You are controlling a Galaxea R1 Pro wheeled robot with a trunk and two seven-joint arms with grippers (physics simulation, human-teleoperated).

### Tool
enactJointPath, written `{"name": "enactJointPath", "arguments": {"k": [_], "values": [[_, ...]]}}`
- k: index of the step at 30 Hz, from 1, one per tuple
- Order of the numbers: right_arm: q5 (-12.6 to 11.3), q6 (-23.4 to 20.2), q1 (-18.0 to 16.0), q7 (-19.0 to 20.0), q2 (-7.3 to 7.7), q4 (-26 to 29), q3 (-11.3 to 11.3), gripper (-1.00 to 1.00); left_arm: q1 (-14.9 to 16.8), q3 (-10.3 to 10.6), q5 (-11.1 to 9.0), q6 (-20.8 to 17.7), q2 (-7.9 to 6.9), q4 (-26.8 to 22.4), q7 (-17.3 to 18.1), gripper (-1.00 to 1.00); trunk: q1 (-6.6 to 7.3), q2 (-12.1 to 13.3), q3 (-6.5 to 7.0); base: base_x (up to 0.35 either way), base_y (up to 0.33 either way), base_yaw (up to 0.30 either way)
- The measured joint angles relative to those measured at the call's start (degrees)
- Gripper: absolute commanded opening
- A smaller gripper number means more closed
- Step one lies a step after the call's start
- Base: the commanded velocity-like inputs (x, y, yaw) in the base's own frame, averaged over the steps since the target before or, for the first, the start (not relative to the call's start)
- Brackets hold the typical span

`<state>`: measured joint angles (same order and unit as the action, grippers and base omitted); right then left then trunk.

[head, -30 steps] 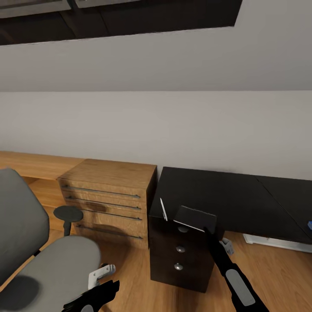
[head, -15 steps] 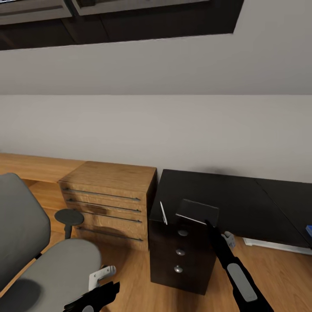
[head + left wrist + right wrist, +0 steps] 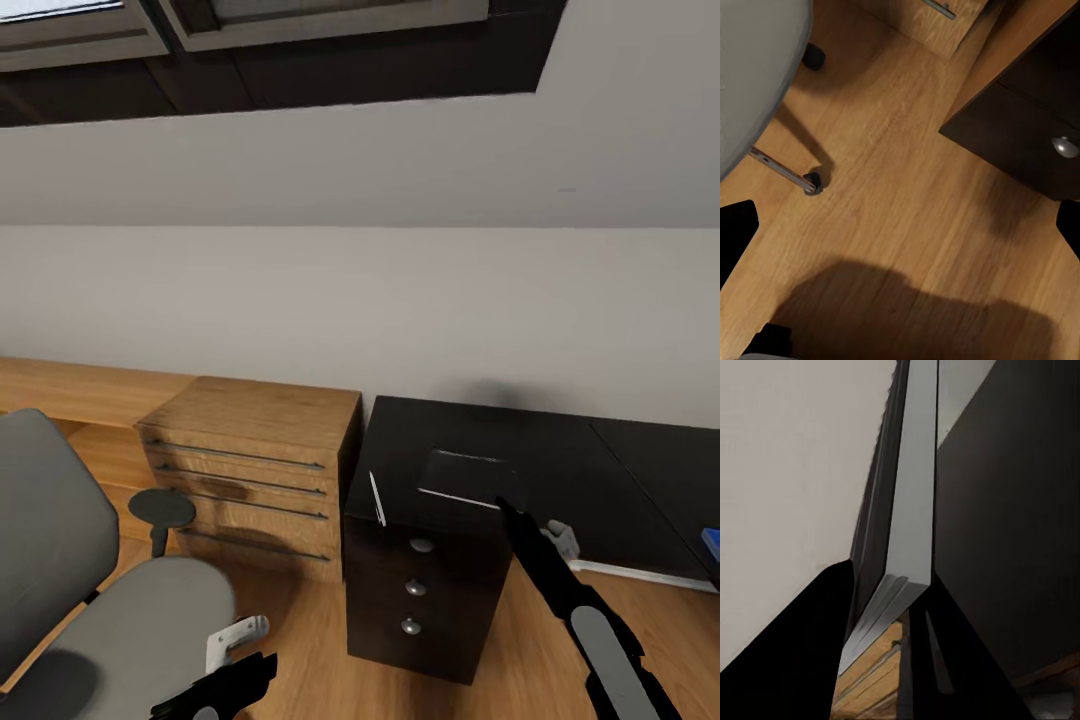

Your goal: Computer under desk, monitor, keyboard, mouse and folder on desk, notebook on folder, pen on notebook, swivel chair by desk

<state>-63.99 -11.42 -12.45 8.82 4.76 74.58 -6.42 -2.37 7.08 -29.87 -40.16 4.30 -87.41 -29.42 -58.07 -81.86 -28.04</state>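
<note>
My right gripper (image 3: 916,607) is clamped on a dark flat item with pale page edges, by my guess the notebook (image 3: 462,478), and holds it just above the desk (image 3: 560,470), over its drawer pedestal (image 3: 420,590). My left gripper (image 3: 232,650) hangs low beside the swivel chair (image 3: 90,600); I cannot tell how its jaws stand. I judge the stacking step is in hand. Next I need to find the folder and lower flat onto it. The pedestal and the wooden chest (image 3: 250,470) have closed drawers, contents hidden.
</note>
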Motion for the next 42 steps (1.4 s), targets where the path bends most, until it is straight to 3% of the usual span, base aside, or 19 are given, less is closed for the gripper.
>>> {"name": "enactJointPath", "arguments": {"k": [3, 7, 16, 19, 26, 29, 33, 35, 39, 41, 42], "values": [[-0.42, -5.08, 0.75, -2.18, 2.34, 2.35, -1.49, -1.00, -0.01, 0.01, -0.01, 0.85, 0.02, 0.03, -0.06, 1.00, 0.66, 1.20, 0.54, 0.000, 0.000, 0.000], [-1.21, -9.01, 1.08, -2.93, 3.88, 3.41, -3.93, -1.00, -0.02, 0.13, 0.11, 2.42, 0.06, 1.10, -0.09, 1.00, 1.54, 2.81, 1.26, 0.000, 0.000, 0.000], [-1.39, -9.55, 1.27, -3.02, 4.11, 3.46, -5.12, -1.00, -0.02, 0.78, 0.14, 2.76, 0.09, 1.78, -0.17, 1.00, 3.51, 6.42, 2.87, 0.000, 0.000, 0.000], [-1.42, -9.70, 1.30, -3.05, 4.15, 3.55, -5.29, -1.00, -0.02, 1.65, 0.17, 2.77, 0.06, 2.52, -0.15, 1.00, 3.52, 6.44, 2.88, 0.000, 0.000, 0.000], [-1.41, -10.13, 1.54, -3.18, 4.20, 3.85, -6.46, -1.00, -0.01, 5.88, 0.26, 2.78, -0.11, 5.78, 0.19, 1.00, 3.52, 6.44, 2.93, 0.000, 0.000, -0.073], [-1.40, -10.17, 1.61, -3.19, 4.21, 3.96, -6.59, -1.00, 0.01, 6.57, 0.22, 2.79, -0.29, 6.52, 0.28, 1.00, 3.52, 6.44, 3.03, 0.000, 0.000, -0.203], [-1.31, -10.29, 1.81, -3.24, 4.27, 4.05, -6.65, -1.00, 0.00, 6.90, 0.42, 3.16, -0.40, 11.45, 0.36, 1.00, 3.52, 6.44, 3.17, 0.000, 0.000, -0.228], [-1.31, -10.52, 1.84, -3.26, 4.29, 4.07, -6.66, -1.00, 0.01, 6.93, 0.53, 4.79, -0.41, 14.84, 0.41, 1.00, 3.52, 6.44, 3.25, 0.000, 0.000, -0.237], [-1.28, -10.82, 1.86, -3.28, 4.30, 4.08, -6.67, -1.00, 0.01, 7.46, 1.21, 11.95, -0.40, 20.68, 0.45, 1.00, 3.52, 6.44, 3.40, 0.000, -0.003, -0.249], [-1.24, -10.87, 1.87, -3.29, 4.30, 4.08, -6.67, -1.00, 0.01, 10.84, 2.74, 18.31, -0.39, 23.89, 0.39, 1.00, 3.52, 6.44, 3.47, 0.000, -0.030, -0.267], [-1.23, -10.88, 1.87, -3.31, 4.29, 4.08, -6.67, -1.00, 0.01, 11.60, 3.09, 19.58, -0.40, 24.48, 0.38, 1.00, 3.52, 6.44, 3.50, 0.000, -0.019, -0.273]]}}
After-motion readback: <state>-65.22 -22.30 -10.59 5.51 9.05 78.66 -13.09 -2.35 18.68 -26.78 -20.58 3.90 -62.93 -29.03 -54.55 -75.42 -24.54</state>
